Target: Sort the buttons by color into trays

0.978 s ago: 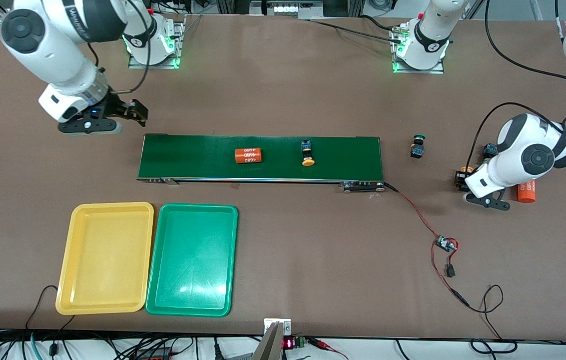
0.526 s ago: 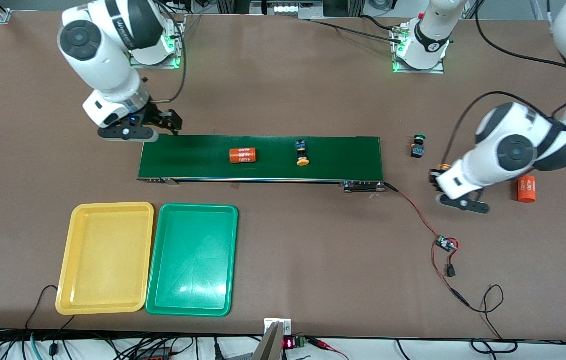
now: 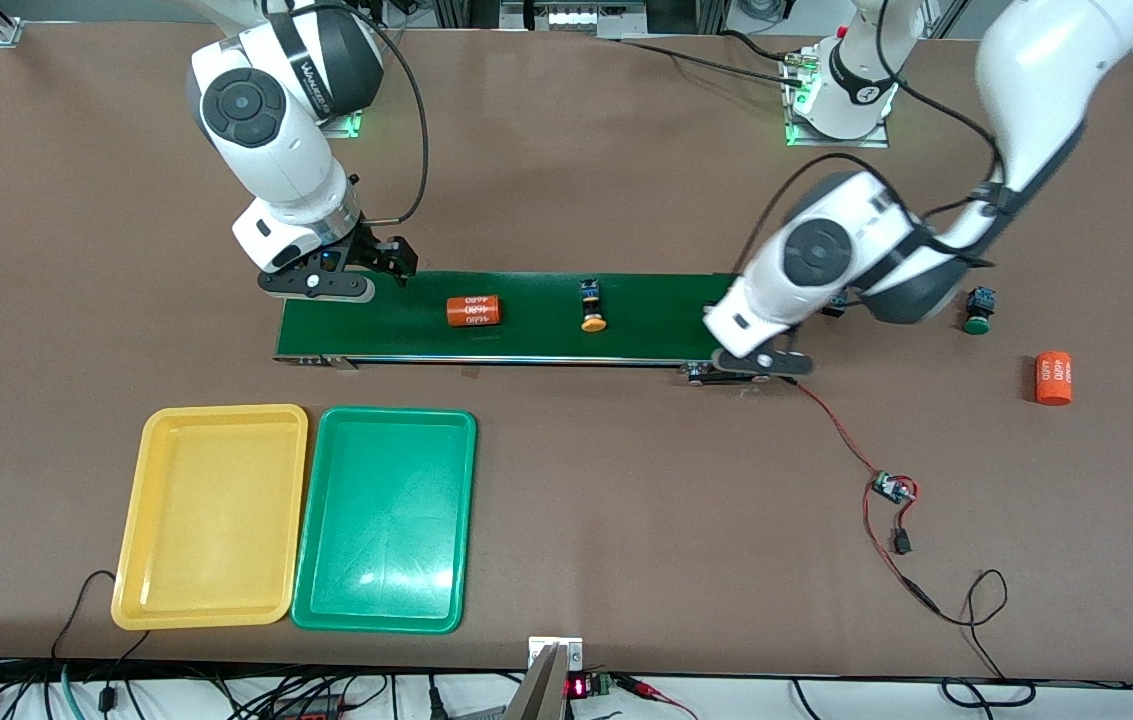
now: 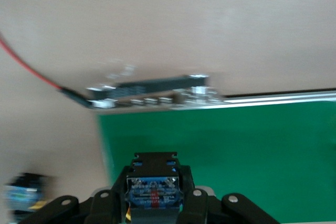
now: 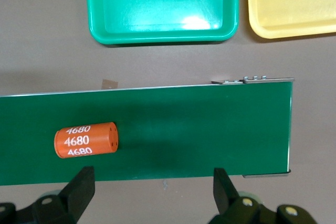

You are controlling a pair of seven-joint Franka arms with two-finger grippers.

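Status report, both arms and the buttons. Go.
Left gripper shut on a button over the conveyor belt. Right gripper open over belt's other end. Yellow button on belt, orange cylinder ahead.

table (image 3: 566, 180) | conveyor belt (image 3: 666, 300) | yellow tray (image 3: 211, 515) | green tray (image 3: 386, 520) | green button (image 3: 977, 309) | orange cylinder (image 3: 1053, 378)
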